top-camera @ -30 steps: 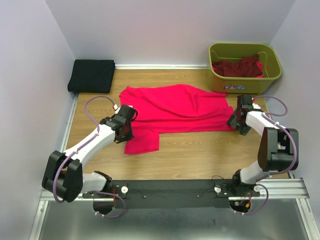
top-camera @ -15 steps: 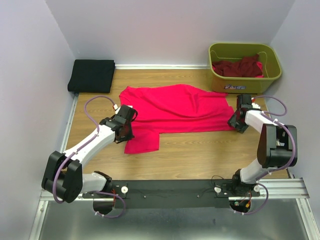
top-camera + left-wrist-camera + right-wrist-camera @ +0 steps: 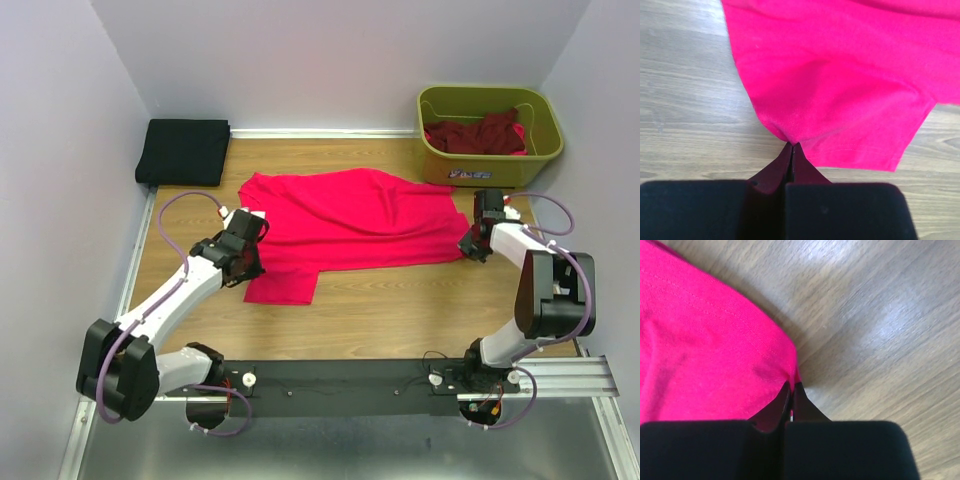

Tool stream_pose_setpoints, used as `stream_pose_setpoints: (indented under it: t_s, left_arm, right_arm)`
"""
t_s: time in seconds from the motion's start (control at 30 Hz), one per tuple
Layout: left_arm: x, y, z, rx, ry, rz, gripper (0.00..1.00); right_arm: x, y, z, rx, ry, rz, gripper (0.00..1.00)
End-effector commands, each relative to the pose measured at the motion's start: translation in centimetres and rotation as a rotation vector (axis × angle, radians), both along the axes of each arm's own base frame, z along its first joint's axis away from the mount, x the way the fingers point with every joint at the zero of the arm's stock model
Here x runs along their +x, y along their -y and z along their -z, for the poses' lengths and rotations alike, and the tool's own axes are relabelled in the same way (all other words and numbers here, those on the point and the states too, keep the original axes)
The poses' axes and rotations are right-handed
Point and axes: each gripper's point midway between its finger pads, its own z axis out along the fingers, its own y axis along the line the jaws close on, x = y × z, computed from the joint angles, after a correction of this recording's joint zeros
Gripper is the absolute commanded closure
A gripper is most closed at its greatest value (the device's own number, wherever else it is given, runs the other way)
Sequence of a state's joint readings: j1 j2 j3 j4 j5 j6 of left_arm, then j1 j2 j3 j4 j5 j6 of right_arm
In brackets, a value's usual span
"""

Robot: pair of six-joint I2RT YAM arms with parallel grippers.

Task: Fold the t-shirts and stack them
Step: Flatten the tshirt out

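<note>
A bright pink-red t-shirt (image 3: 350, 220) lies spread across the middle of the wooden table. My left gripper (image 3: 248, 266) is shut on the shirt's left edge by the sleeve; in the left wrist view the cloth (image 3: 840, 90) bunches into the closed tips (image 3: 792, 145). At the shirt's right edge my right gripper (image 3: 468, 243) is shut on the hem, and the right wrist view shows the pink cloth (image 3: 705, 340) pinched between the tips (image 3: 792, 384). A folded black t-shirt (image 3: 184, 151) sits at the back left. Dark maroon t-shirts (image 3: 478, 133) lie in the tub.
An olive-green plastic tub (image 3: 440, 165) stands at the back right against the wall. Lilac walls close in the table on three sides. Bare wood (image 3: 400, 310) shows between the pink shirt and the arm bases.
The right gripper closed on the shirt's right hem. The left gripper, still shut on the cloth, pulled the sleeve corner slightly leftward and back.
</note>
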State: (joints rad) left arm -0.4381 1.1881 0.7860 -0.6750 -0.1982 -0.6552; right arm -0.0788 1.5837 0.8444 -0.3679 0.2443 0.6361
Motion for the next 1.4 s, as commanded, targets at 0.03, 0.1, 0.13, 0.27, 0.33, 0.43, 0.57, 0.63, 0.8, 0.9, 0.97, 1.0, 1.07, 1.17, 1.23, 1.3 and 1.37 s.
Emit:
stream_pose_setpoints:
  t_s: [0.03,0.1,0.13,0.27,0.33,0.43,0.57,0.63,0.8,0.9,0.97,1.0,1.07,1.17,1.23,1.3,1.37]
  left_arm:
    - [1.8,-1.9,-2.4,0.019,0.112,-0.090,1.00]
    - [3.3,-3.0,-4.4,0.028,0.173,-0.127,1.00]
    - [3.9,-3.5,-5.4,0.030,0.200,-0.141,1.00]
    - [8.7,-6.4,-13.2,0.030,0.404,-0.220,1.00]
    - [10.2,-8.5,-16.5,0.049,0.477,-0.273,1.00]
    - [12.3,-10.9,-24.3,0.079,0.641,-0.342,1.00]
    - [11.9,-12.9,-35.1,0.057,0.901,-0.443,1.00]
    - [10.1,-13.9,-40.6,0.045,1.045,-0.494,1.00]
    - [0.7,-16.3,-50.3,0.013,1.376,-0.599,1.00]
    - [-5.4,-18.2,-53.5,0.045,1.491,-0.680,1.00]
    - [-9.5,-19.3,-55.5,0.077,1.552,-0.727,1.00]
    - [-10.7,-19.5,-56.1,0.071,1.574,-0.735,1.00]
    - [-13.8,-20.1,-57.3,0.079,1.625,-0.750,1.00]
    - [-15.1,-20.3,-57.9,0.071,1.652,-0.733,1.00]
    - [-14.7,-20.1,-57.8,0.095,1.645,-0.701,1.00]
    - [-13.2,-19.7,-57.2,0.129,1.618,-0.666,1.00]
    - [-11.4,-18.8,-56.6,0.148,1.598,-0.604,1.00]
  right_arm:
    - [-0.7,-0.2,-1.5,0.011,0.008,-0.022,0.99]
    - [0.6,-0.5,-3.9,0.021,0.070,-0.046,0.99]
    - [1.0,-0.6,-4.9,0.028,0.085,-0.054,0.99]
    - [4.3,-1.3,-11.3,0.045,0.226,-0.113,1.00]
    - [6.8,-1.8,-16.7,0.053,0.348,-0.154,0.99]
    - [8.7,-2.6,-22.6,0.070,0.470,-0.213,0.99]
    - [10.1,-3.9,-33.7,0.051,0.706,-0.321,0.99]
    - [9.2,-4.3,-37.6,0.033,0.791,-0.362,1.00]
    - [4.7,-4.4,-46.7,-0.100,0.997,-0.425,1.00]
    - [1.1,-4.0,-49.7,-0.188,1.070,-0.423,0.99]
    - [-1.6,-3.6,-51.5,-0.254,1.118,-0.417,0.99]
    - [-2.7,-3.5,-52.1,-0.274,1.137,-0.413,0.99]
    - [-4.9,-3.3,-53.5,-0.326,1.176,-0.411,0.99]
    - [-6.6,-3.3,-54.8,-0.366,1.205,-0.401,0.99]
    - [-7.5,-3.3,-55.7,-0.398,1.224,-0.408,0.99]
    - [-7.6,-3.4,-56.0,-0.410,1.226,-0.419,0.99]
    - [-7.1,-3.8,-55.5,-0.400,1.215,-0.451,0.99]
